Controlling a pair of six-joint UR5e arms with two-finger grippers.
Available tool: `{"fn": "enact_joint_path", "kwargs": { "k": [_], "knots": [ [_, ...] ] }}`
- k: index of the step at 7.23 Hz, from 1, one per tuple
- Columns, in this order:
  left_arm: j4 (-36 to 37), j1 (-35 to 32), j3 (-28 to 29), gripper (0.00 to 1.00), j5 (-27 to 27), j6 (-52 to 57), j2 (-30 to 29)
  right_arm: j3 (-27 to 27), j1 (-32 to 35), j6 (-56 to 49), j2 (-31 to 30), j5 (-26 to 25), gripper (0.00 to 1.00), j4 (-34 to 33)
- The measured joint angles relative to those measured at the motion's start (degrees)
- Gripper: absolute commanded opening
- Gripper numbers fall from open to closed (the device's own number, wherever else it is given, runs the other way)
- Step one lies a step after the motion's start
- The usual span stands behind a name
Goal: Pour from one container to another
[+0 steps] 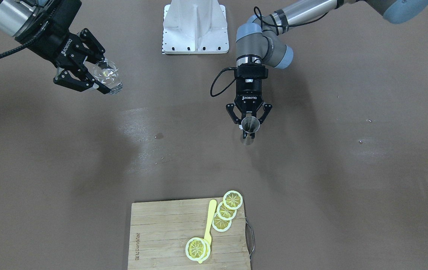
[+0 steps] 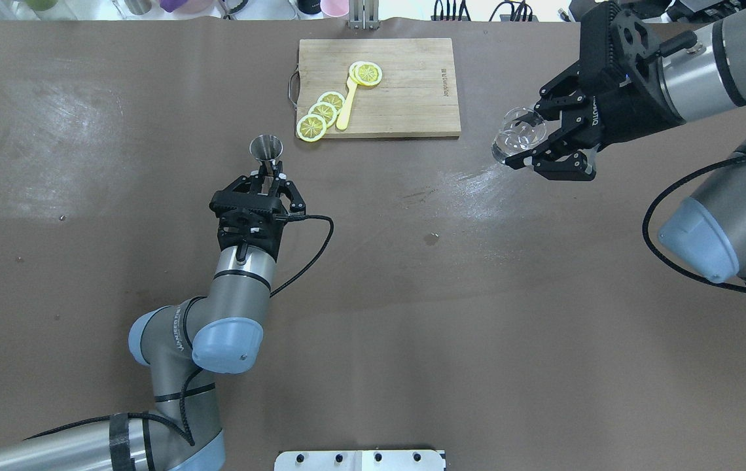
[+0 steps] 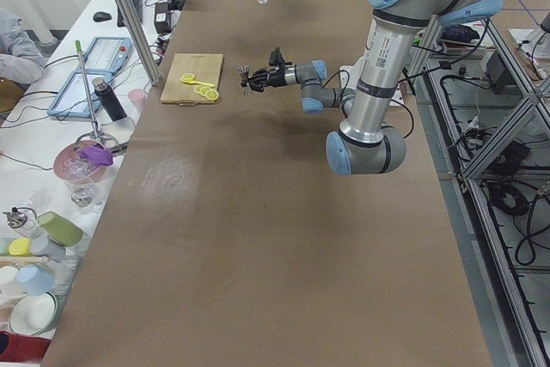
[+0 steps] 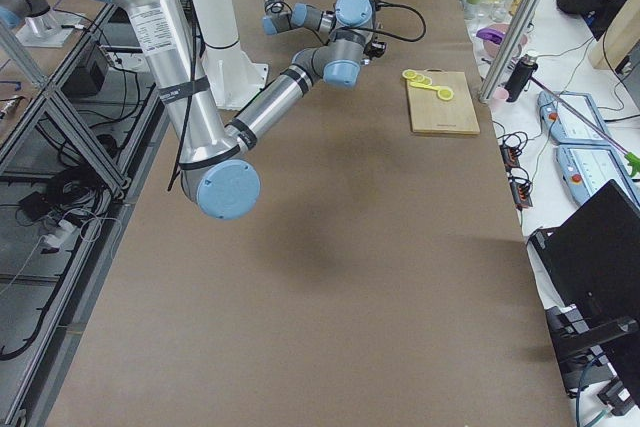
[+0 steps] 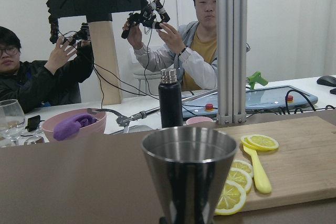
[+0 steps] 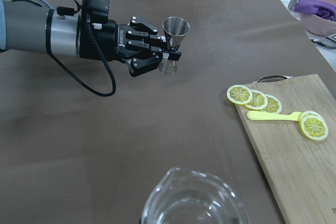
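A steel jigger [image 2: 266, 147] is held upright left of the table's centre, with my left gripper [image 2: 269, 175] shut on its narrow waist. It shows in the front view too, the jigger [image 1: 250, 125] between the left gripper [image 1: 250, 120] fingers. Its open cup [image 5: 189, 174] shows at the bottom centre of the left wrist view. Its foot is clear of the table. My right gripper [image 2: 525, 139] is shut on a clear glass cup [image 2: 515, 129], held high above the table's right side and tilted. The glass rim [image 6: 194, 203] shows at the bottom of the right wrist view, with the jigger [image 6: 176, 27] far beyond it.
A wooden cutting board [image 2: 412, 91] at the far edge carries lemon slices [image 2: 320, 114] and a yellow spoon [image 2: 347, 104]. The robot's white base [image 1: 195, 28] sits at the near edge. A small stain [image 2: 432, 239] marks the mat. Two operators sit beyond the table.
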Motion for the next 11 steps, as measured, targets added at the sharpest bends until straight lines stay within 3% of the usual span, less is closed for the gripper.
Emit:
{"fn": "enact_joint_path", "kwargs": {
  "k": [5,11],
  "knots": [
    [-0.21,-2.17,3.28,0.00,-6.21,3.93,-6.85,-0.08,-0.87,-0.06,-1.53,-0.62,0.00,-1.69],
    [-4.62,-0.42,6.79,0.00,-7.26,13.07,-12.50,-0.94,-1.23,-0.32,0.97,-1.23,0.00,-5.66]
  ]
}}
